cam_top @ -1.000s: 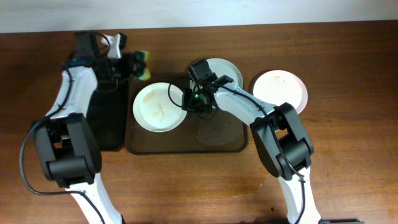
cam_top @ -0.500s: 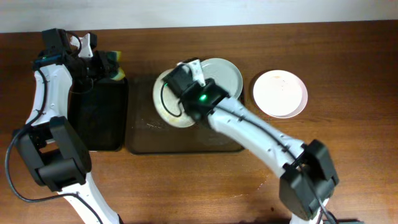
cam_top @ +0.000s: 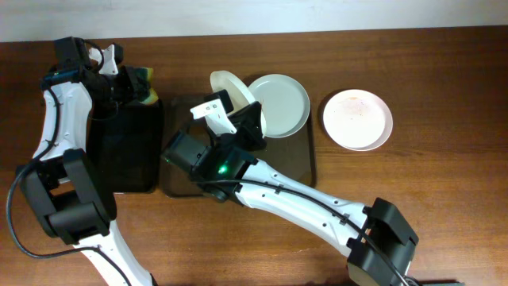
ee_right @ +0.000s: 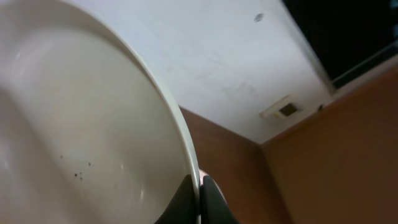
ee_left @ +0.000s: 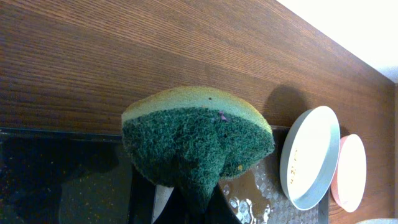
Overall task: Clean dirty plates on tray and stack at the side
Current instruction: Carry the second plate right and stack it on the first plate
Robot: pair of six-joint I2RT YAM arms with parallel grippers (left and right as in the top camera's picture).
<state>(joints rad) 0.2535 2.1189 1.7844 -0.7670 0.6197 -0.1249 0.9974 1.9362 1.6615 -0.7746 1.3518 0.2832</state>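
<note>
cream plate (cam_top: 227,86) | rim pinched in right claw (ee_right: 200,188) | seemingly tilted upright

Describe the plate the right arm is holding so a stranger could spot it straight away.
Find the dark rectangular tray in the centre of the wooden table. At its far edge the right tool grips a cream round plate. Unlike the pale green plate and pink plate lying flat to its right, it is tilted on edge.

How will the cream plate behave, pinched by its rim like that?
Probably stiff: the cream plate is held tilted on edge, unbent. It may slip or pivot, since the right gripper pinches only its thin, glossy rim.
</note>
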